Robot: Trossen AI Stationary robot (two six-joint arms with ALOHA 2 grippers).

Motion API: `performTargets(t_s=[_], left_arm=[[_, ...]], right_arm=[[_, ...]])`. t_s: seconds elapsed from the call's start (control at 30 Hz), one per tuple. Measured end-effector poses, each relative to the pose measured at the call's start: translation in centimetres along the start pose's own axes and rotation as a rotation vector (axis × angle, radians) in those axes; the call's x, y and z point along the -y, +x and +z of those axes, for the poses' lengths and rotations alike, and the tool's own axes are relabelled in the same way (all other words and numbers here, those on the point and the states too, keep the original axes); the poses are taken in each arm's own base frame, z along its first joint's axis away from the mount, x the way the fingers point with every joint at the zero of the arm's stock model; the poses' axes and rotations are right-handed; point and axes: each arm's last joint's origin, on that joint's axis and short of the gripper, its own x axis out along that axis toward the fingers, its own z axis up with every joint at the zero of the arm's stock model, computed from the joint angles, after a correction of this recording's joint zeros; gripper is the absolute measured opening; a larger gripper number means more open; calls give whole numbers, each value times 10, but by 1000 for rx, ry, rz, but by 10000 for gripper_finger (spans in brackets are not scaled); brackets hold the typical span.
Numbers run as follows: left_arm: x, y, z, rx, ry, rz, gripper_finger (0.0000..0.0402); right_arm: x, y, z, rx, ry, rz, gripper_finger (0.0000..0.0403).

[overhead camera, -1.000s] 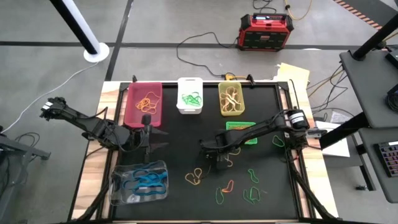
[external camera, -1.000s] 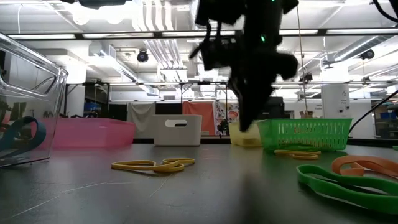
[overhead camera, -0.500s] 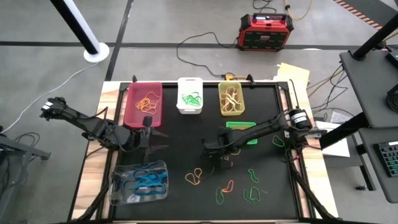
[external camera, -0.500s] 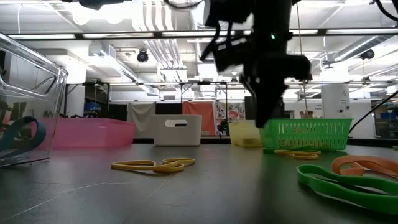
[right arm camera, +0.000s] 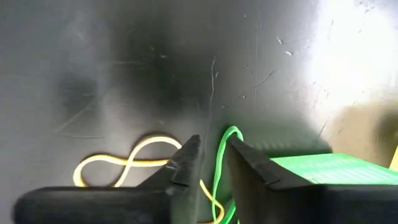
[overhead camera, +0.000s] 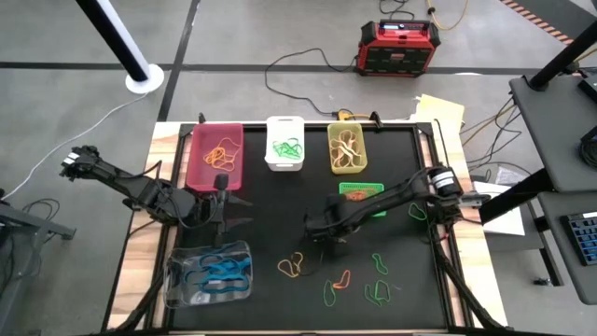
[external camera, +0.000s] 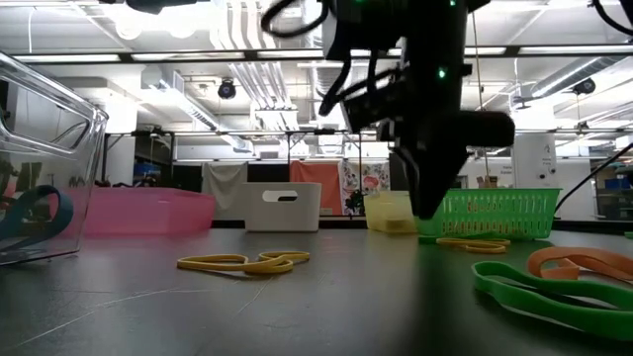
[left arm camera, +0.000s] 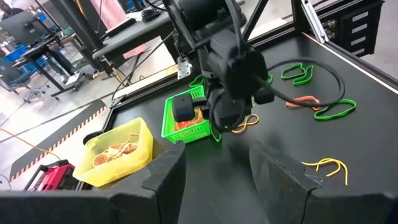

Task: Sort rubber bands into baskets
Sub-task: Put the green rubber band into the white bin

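High view: black tabletop. Along the far edge, a row of three baskets: pink basket with orange bands, white basket with green bands, yellow basket with pale yellow bands. Small green mesh basket just behind the middle of the tabletop, orange inside. Clear basket at the near left corner, holding blue bands. Loose rubber bands in yellow, orange and green scattered over the near right part. Left tool hovers left of centre, its fingers spread, nothing in it. Right tool hangs near the centre, just in front of the mesh basket.

Low view: yellow band flat on the surface; green band and orange band at the right; mesh basket behind the dark right arm.

Left wrist view: mesh basket and yellow basket beyond the right arm; green bands on the far surface.

Right wrist view: right tool's fingers stand narrowly apart with a green band running between them; whether they grip it cannot be told. A yellow band lies beside it.
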Motion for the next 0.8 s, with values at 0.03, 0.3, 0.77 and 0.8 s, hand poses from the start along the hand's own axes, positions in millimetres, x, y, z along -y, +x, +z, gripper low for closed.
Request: performTargets(t_s=[0.03,0.3,0.77,0.8], left_arm=[[0,0,0,0,1,0,162],[0,0,0,-3,2,-1,162],[0,0,0,-3,3,-1,162],[0,0,0,-3,3,-1,162]], right_arm=[[-1,3,0,-8,-3,-12,77],[4,8,1,-28,-23,-27,130],[8,25,5,-61,-116,-19,112],[8,26,5,-65,-120,-19,110]])
